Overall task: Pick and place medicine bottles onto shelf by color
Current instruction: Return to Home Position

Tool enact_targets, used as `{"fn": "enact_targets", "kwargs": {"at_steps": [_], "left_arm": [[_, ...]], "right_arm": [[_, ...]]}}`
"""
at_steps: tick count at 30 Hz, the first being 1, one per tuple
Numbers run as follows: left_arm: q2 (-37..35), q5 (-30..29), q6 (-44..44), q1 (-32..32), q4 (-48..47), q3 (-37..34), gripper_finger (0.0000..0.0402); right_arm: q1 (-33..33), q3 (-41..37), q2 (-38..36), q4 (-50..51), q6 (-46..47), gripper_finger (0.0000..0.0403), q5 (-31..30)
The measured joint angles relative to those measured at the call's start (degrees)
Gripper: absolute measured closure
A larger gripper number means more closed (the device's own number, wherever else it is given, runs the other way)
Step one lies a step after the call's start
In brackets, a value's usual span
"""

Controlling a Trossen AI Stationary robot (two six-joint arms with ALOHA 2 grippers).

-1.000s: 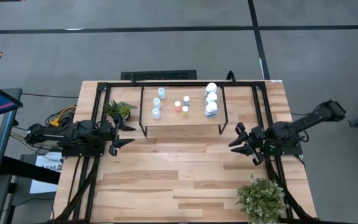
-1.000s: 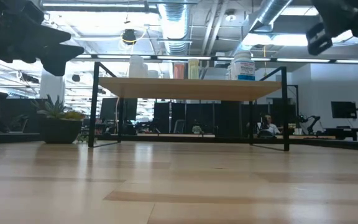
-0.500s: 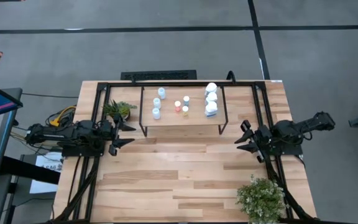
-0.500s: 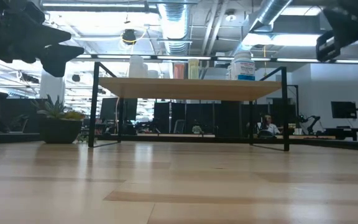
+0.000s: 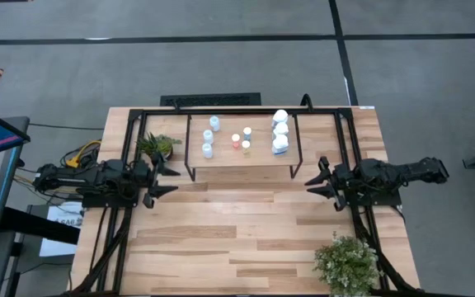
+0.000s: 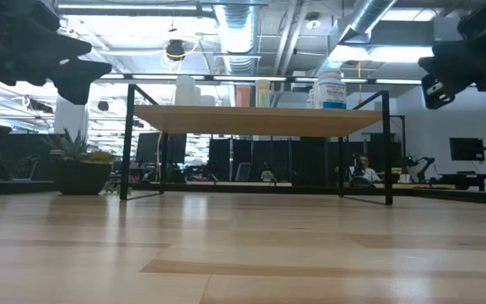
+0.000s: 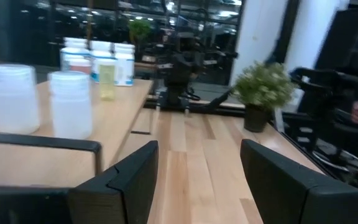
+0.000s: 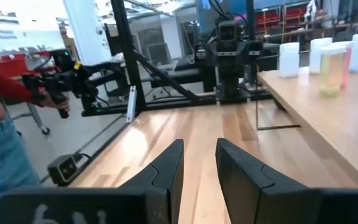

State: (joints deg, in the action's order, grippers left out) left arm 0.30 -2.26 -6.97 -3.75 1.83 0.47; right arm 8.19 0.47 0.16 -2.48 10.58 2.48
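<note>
Plank table (image 5: 221, 239), bottles (image 5: 280, 145) atop shelf (image 5: 229, 157)

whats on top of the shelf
Nine medicine bottles stand on the shelf: three pale ones at its left, three small coloured ones midway, three white-topped ones at its right. In the low view front bottles hide those behind.

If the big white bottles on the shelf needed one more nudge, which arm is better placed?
Probably the right. The white bottles stand at the right end of the shelf, nearest the right gripper, jaws open. The left gripper waits off the other end, past the smaller bottles.
</note>
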Motion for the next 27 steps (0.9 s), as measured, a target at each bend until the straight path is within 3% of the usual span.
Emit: {"fn": "enact_targets", "kwargs": {"at_steps": [27], "left_arm": [[0.0, 1.5, 0.2, 0.0, -0.4, 0.0, 0.0187]], "right_arm": [[-1.2, 0.0, 0.0, 0.4, 0.5, 0.0285, 0.0]]}}
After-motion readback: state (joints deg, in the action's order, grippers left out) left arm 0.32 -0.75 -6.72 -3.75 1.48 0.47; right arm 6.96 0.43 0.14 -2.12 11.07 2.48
